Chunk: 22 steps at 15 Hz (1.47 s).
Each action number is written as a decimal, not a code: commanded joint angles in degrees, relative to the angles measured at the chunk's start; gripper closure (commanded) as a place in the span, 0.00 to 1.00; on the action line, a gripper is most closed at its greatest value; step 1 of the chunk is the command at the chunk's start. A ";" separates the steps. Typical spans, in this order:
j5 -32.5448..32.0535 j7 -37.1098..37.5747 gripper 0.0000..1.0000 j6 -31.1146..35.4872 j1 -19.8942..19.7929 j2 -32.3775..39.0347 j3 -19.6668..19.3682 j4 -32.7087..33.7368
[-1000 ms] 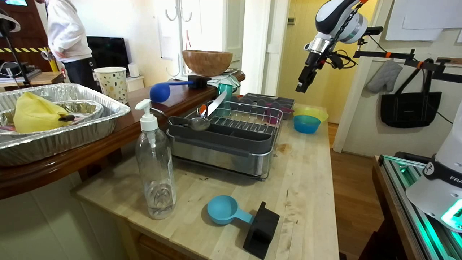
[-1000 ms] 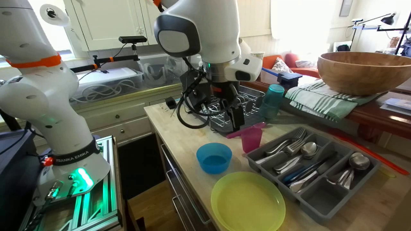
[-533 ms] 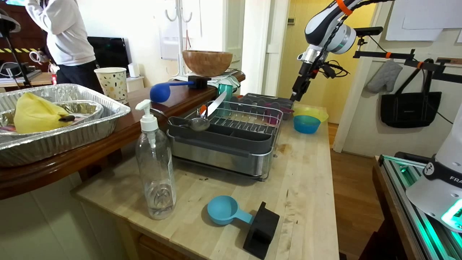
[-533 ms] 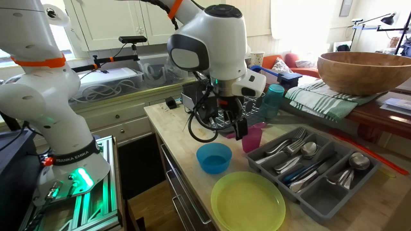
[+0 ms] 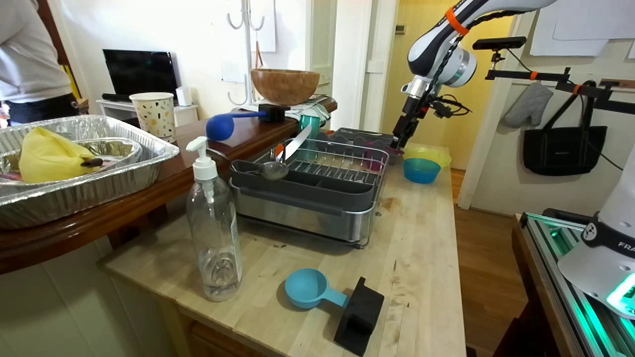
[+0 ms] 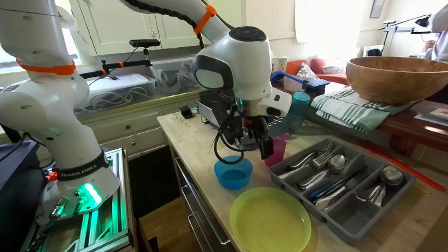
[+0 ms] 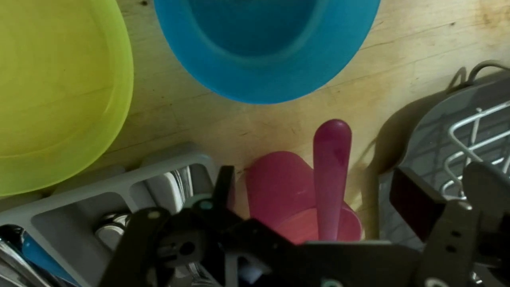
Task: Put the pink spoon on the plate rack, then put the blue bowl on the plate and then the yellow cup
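1. The gripper [image 7: 314, 185] was spread wide at the bottom of the wrist view.
2. Between its fingers, as seen there, showed the pink spoon [image 7: 332, 171], right of centre, handle end upward.
3. It overlapped the pink cup [image 7: 277, 183]; whether it stood inside, I could not tell.
4. The blue bowl [image 7: 263, 85] sat top centre, apart from the plate [image 7: 59, 79], upper left.
5. The rack [image 7: 438, 147] showed at the right edge.

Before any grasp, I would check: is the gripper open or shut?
The gripper is open: in the wrist view its fingers stand wide apart, the pink spoon showing between them.
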 commanded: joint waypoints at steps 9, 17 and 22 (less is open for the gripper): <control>2.15 -2.27 0.80 2.87 -4.22 4.61 5.26 3.75; 0.59 -0.89 0.95 1.18 -4.45 2.81 6.10 3.90; -1.20 1.43 0.95 -1.92 -3.82 0.07 5.79 3.40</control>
